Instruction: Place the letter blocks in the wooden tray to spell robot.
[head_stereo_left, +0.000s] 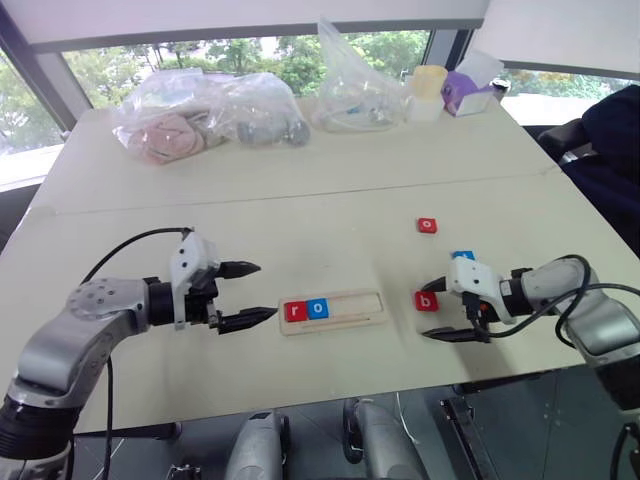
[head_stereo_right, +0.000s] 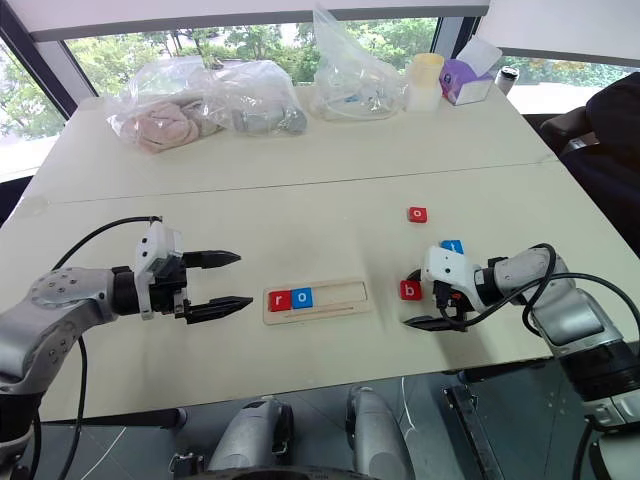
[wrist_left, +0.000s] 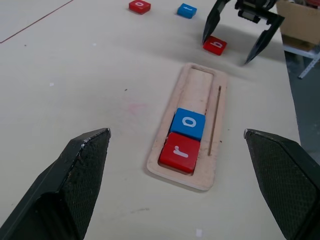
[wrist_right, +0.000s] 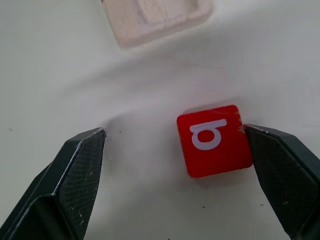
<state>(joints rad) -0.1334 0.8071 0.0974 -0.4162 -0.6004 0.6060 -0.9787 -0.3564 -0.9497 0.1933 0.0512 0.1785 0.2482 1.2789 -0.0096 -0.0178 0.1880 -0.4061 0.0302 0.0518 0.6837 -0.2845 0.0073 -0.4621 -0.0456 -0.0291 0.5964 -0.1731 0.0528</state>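
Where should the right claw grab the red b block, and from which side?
Take the red b block by two opposite side edges, coming down from above. It lies flat on the table, so only its thin edges offer purchase. The open right claw already straddles it, one finger at its edge; probably centre it before closing.

We see the wooden tray (head_stereo_left: 333, 309), pale and flat on the table, holding red r block (head_stereo_left: 294, 311) and blue o block (head_stereo_left: 317, 309) side by side at its left end, ahead of our left fingers (wrist_left: 75, 180). Red b block (wrist_right: 215, 140) lies flat between our right fingers (wrist_right: 277, 170), against one. Blue t block (wrist_left: 187, 10) and red o block (head_stereo_left: 427, 225) lie loose beyond.
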